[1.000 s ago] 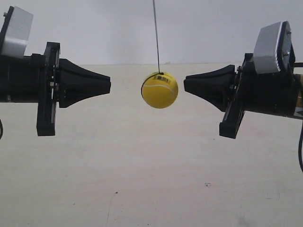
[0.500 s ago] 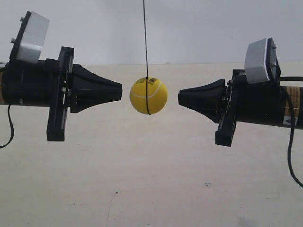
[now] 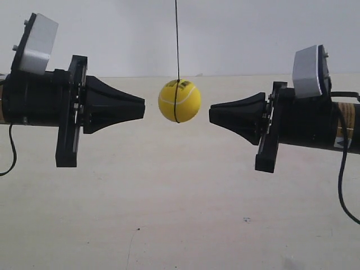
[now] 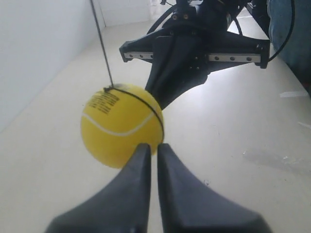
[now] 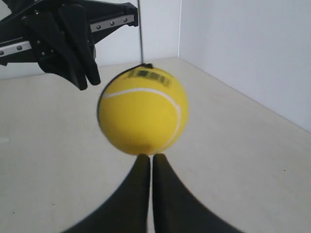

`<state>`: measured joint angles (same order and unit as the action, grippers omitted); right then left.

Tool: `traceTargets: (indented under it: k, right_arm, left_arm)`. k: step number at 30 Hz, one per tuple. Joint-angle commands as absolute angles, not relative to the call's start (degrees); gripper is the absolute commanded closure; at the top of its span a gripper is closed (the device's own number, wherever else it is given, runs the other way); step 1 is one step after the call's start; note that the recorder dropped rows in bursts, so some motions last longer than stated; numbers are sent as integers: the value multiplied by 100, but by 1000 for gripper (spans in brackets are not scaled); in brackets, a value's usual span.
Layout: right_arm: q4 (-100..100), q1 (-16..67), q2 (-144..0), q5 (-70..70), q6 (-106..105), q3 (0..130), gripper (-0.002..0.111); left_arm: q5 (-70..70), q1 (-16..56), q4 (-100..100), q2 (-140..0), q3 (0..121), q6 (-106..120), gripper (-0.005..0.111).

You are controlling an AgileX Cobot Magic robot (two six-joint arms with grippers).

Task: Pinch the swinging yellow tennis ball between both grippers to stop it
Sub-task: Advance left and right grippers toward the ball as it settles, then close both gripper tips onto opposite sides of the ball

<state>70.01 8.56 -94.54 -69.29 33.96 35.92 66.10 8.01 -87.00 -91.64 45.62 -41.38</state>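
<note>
The yellow tennis ball (image 3: 179, 101) hangs on a thin black string between two black cone-shaped grippers, well above the pale table. My left gripper (image 3: 143, 107), on the arm at the exterior view's left, is shut and points at the ball across a small gap. My right gripper (image 3: 210, 116) is shut too, its tip slightly lower than the ball's middle and a little nearer to it. In the left wrist view the ball (image 4: 121, 126) sits just beyond my shut left gripper (image 4: 151, 145). In the right wrist view the ball (image 5: 143, 114) looms just past my shut right gripper (image 5: 148, 156); I cannot tell if they touch.
The string (image 3: 176, 39) runs straight up out of view. A white wall (image 3: 225, 34) stands behind the pale table (image 3: 180, 214). A black cable (image 3: 342, 185) droops from the arm at the exterior view's right, another (image 3: 10, 152) from the arm at the left.
The ball has swung slightly right and upward since half a second ago. The right gripper has edged a little toward it. The left gripper moved inward earlier and now holds still.
</note>
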Motion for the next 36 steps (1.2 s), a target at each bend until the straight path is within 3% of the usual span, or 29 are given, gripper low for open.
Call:
traceTargets:
  k: [1,13,36]
  right_arm:
    - [6940,871,-9447,-6996,3432,3720,108]
    - [7015,1715,-9447,-6207,3495,4126,108]
    - [7039,1713,-9447,-5955,3481,4126,108]
  left_arm:
    - [6598,872,-8586,-9159,4602,-4097,102]
    - [6598,872,-8468,-9264,4602,-4073,102]
    - [6913,872,-9202,-9266,4890,-4686,102]
